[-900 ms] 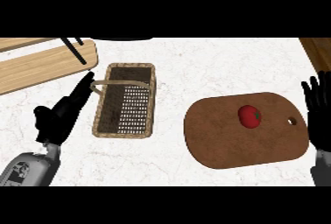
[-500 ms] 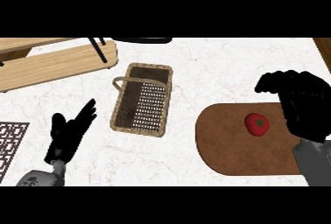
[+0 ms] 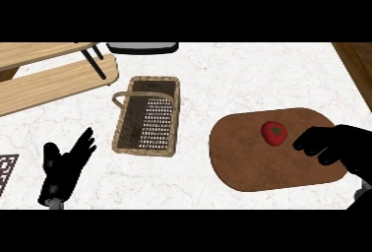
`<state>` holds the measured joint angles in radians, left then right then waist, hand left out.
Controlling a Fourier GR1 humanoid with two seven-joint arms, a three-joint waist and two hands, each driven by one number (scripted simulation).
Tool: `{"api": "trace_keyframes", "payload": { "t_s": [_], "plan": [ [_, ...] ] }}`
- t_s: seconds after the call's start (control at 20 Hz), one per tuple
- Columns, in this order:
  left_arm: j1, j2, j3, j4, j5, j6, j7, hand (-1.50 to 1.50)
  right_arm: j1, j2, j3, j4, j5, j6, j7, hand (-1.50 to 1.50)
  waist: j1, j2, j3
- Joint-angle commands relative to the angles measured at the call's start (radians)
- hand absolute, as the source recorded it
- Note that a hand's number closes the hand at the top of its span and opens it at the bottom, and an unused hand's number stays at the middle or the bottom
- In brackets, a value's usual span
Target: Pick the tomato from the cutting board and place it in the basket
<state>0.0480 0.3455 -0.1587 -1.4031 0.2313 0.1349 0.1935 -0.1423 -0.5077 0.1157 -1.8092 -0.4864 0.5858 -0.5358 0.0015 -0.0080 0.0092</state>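
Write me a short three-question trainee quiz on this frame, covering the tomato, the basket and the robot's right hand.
1. Multiple choice: what does the tomato rest on? A) the cutting board; B) a plate; C) the bare counter.
2. Fill in: in the head view, the wicker basket lies to the ____ of the cutting board.
3. True or false: the right hand is above the wicker basket.

Key: 1 A. 2 left. 3 false; the right hand is over the cutting board's right part, beside the tomato.
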Motion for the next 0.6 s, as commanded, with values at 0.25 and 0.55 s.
{"api": "trace_keyframes", "payload": {
  "t_s": [0.25, 0.55],
  "plan": [
    [0.066, 0.026, 0.024, 0.035, 0.022, -0.027, 0.024, 0.00, -0.041, -0.296, -0.369, 0.119, 0.256, -0.015, -0.153, -1.50, -0.010, 0.011, -0.007],
    [0.056, -0.010, -0.005, 0.042, -0.003, -0.015, 0.019, 0.00, -0.119, -0.527, -0.453, 0.297, 0.307, 0.085, -0.236, -1.50, 0.012, 0.016, -0.008]
  ]
}}
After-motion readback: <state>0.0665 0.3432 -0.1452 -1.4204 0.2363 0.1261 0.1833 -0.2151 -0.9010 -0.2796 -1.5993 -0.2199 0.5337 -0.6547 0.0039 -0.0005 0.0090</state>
